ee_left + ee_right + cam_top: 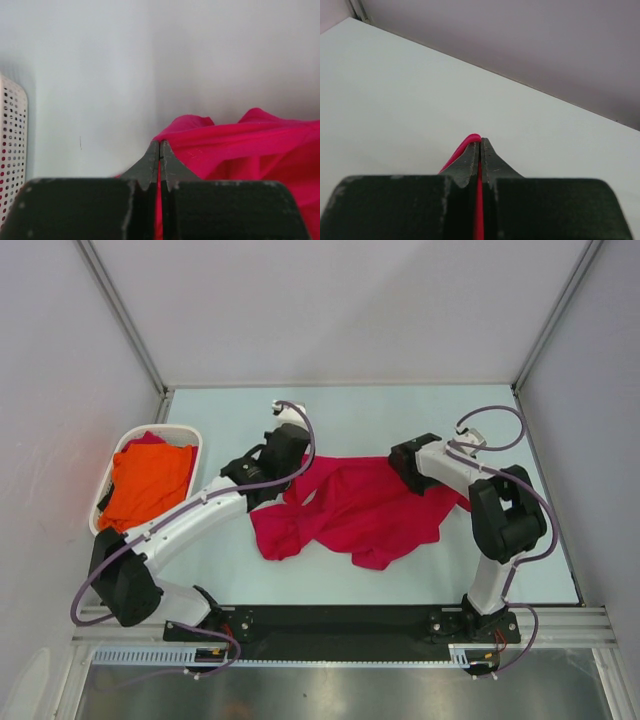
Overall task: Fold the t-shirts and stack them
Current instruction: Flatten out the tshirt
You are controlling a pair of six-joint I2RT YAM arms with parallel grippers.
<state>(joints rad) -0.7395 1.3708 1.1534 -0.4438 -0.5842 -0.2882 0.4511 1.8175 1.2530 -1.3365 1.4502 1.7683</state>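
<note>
Top view, rail: nearest you, a black rail (pixel 340 620) runs along the near edge of the pale table (pixel 400 410), with both arm bases bolted to it.
Top view, arms: smooth white shells, black joints, purple cables. Your left arm (pixel 190 520) reaches up and right; your right arm (pixel 495 510) bends in to the left.
Top view, red shirt: the red shirt (pixel 360 510) is soft crimson cloth, rumpled and unfolded, lying mid-table between the two grippers.
Top view, grippers: your left gripper (pixel 292 480) sits at the shirt's upper left edge and your right gripper (pixel 405 465) at its upper right. The black wrists hide the fingers here.
Top view, basket: the basket (pixel 190 430) is white oval plastic at the table's left edge, beside your left arm. The orange shirt (pixel 145 485) is bunched inside it.
Left wrist, left gripper: the dark matte fingers with scuffed tips (pixel 159 147) are pressed together on a fold of red shirt.
Left wrist, red shirt: smooth folds (pixel 250 145) billow up to the right of the fingers.
Left wrist, basket: its perforated wall (pixel 12 135) shows at the left edge, well apart from the fingers.
Right wrist, right gripper: the fingers (pixel 480 145) are clamped together on a thin edge of red shirt (pixel 467 142), which loops out at the tips.
Right wrist, surroundings: bare table (pixel 420 90) lies ahead, with a grey wall (pixel 545 40) behind it.
</note>
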